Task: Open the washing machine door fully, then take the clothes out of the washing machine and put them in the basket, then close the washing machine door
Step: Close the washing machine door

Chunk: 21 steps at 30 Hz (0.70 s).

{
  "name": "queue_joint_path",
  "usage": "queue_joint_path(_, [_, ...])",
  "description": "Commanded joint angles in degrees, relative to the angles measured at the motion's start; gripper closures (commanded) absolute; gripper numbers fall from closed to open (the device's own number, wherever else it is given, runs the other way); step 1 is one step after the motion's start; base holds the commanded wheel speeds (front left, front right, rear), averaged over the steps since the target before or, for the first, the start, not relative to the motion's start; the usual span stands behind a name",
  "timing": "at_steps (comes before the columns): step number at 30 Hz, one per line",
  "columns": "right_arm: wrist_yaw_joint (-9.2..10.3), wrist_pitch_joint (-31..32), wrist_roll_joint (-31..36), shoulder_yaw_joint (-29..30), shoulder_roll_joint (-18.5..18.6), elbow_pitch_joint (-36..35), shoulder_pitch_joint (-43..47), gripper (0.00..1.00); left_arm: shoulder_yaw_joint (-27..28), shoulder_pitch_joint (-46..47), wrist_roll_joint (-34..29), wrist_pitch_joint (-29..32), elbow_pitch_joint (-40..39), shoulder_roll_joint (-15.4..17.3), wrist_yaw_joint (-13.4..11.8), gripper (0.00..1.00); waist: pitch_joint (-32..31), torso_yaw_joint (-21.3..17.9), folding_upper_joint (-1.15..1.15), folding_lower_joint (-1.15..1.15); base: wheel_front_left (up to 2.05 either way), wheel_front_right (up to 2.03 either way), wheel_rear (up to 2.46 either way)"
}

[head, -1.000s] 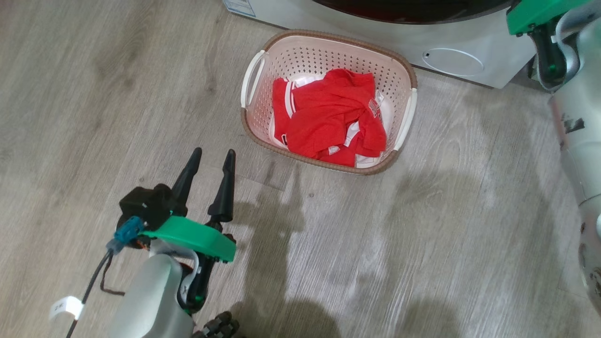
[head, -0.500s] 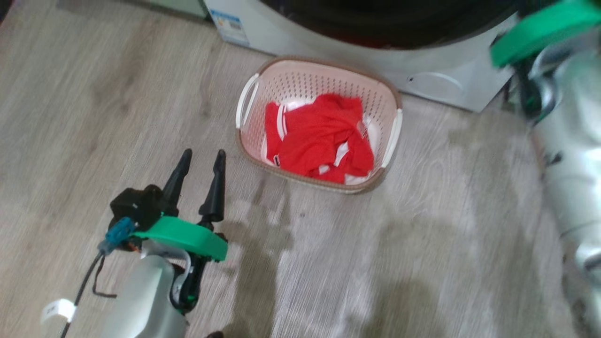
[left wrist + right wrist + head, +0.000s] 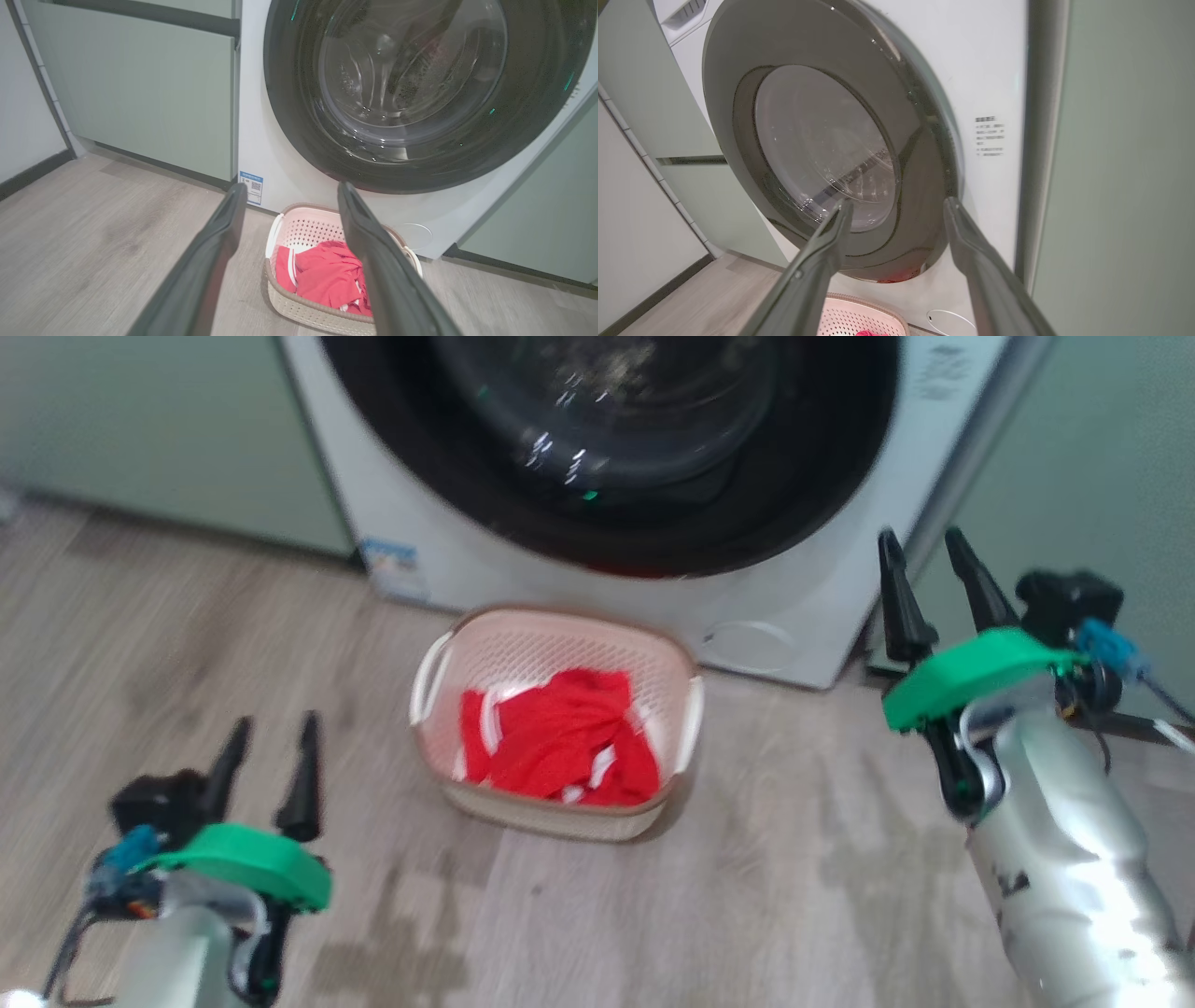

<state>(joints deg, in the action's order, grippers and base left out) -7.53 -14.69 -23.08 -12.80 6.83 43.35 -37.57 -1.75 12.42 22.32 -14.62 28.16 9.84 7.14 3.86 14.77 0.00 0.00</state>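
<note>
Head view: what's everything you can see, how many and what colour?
washing machine: one, white, between the cabinets
washing machine door: one, black rim, clear glass, on its front
round flap: one, white, low on machine
basket: one, cream, brown rim, on floor before machine
clothes: count unclear, red and white, in basket
cabinets: two sides, pale green, flanking machine
floor: one, grey wood, underneath
left gripper: one, dark, open, lower left
right gripper: one, dark, open, right

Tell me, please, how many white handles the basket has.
2. The left handle and the right handle sit on opposite short ends of the basket, seen from the head view. None looks hidden.
</note>
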Motion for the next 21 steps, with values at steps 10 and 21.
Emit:
queue_joint_path(10, [0.04,-0.31,3.79,4.44,-0.64,-8.73,10.30,0.00,5.60,0.58,-0.78,-0.38,0.35,2.46,0.35,0.00,-7.67,-10.54,0.00,0.00,0.00,0.00,0.00])
queue_joint_path(21, [0.04,-0.31,5.75,5.10,0.07,-19.90,23.17,0.00,7.09,-3.67,-1.96,-0.38,-0.74,1.87,0.35,0.00,-9.61,-15.97,0.00,0.00,0.00,0.00,0.00])
